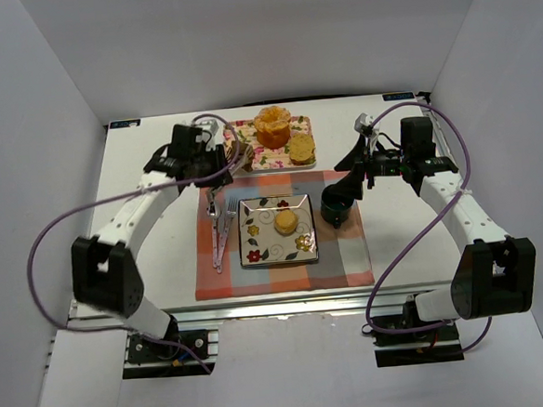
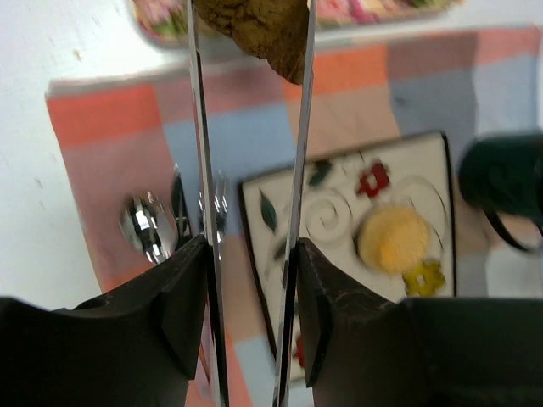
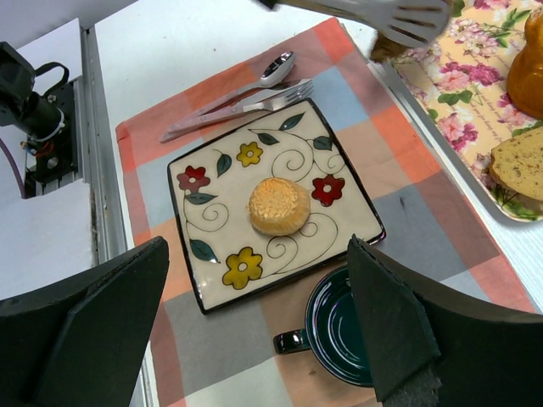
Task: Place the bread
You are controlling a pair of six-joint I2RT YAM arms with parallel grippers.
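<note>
Left tool (image 2: pixel 252 271) — pressed together on tongs (image 3: pixel 399 15) that pinch the bread (image 2: pixel 263 30) at the tray (image 3: pixel 450 80) edge, likely bound for the plate (image 3: pixel 339 178) beside the roll (image 3: pixel 278 206) — right tool (image 3: pixel 259 314) spread, holding nothing, above the cup (image 3: pixel 335 331).

The top view is bright, with even, diffuse light from above. The white table (image 1: pixel 148 175) carries only soft, faint shadows beneath the arms. In the left wrist view the bread (image 2: pixel 263 30) at the top edge is blurred, the spoon (image 2: pixel 146 225) shows hard white glare, and the mug (image 2: pixel 505 182) looks soft, perhaps out of focus. The right wrist view is sharp at the plate (image 3: pixel 222 222), whose glaze has a mild sheen. The fingers (image 3: pixel 93 331) of the right gripper (image 3: pixel 259 246) are dark, unfocused shapes.
</note>
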